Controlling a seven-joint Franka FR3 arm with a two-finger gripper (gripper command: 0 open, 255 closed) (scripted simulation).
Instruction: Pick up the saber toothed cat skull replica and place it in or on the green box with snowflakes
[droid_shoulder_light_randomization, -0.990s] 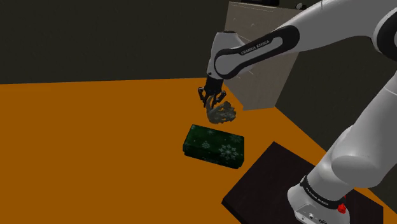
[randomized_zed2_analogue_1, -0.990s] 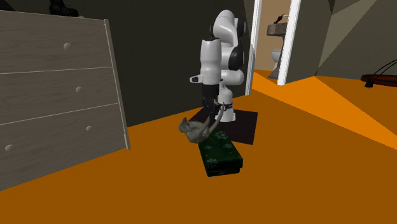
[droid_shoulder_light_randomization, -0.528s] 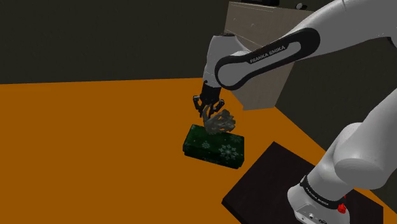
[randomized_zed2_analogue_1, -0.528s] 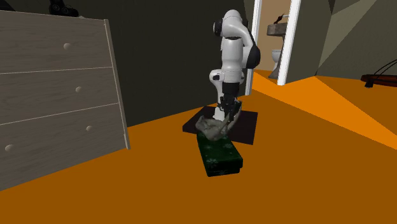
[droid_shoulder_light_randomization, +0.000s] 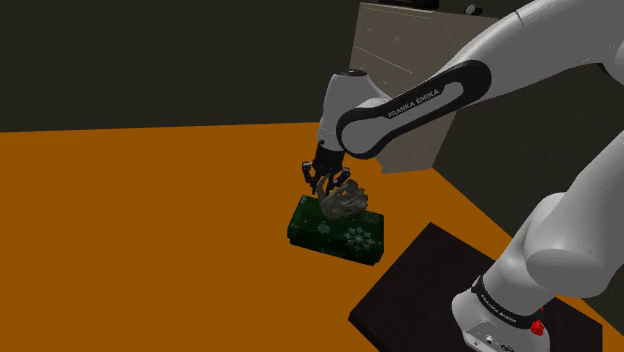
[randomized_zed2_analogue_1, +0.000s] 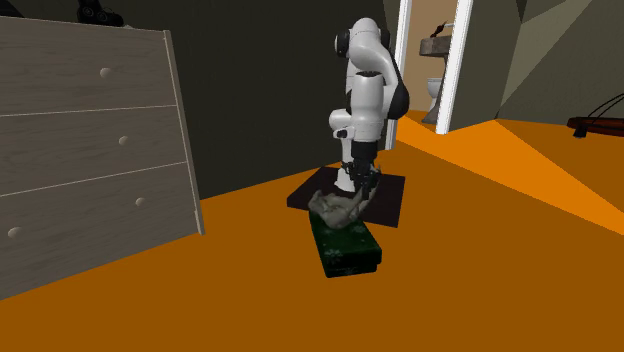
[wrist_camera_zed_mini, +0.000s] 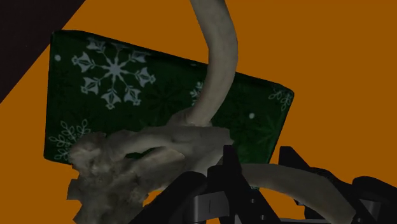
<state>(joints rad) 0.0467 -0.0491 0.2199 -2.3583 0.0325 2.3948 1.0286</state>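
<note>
placing step: the pincer (droid_shoulder_light_randomization: 326, 182) is clamped on the skull (droid_shoulder_light_randomization: 346, 201), held low over the green box (droid_shoulder_light_randomization: 330, 235) on the floor (droid_shoulder_light_randomization: 150, 220). next, i'd lower it gently, then release.

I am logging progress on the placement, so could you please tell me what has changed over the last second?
The gripper, shut on the skull, carried it downward and, in the second exterior view, rightward until it hangs close over the green snowflake box; contact I cannot tell. Nothing was released. The box and dresser stayed put.
</note>
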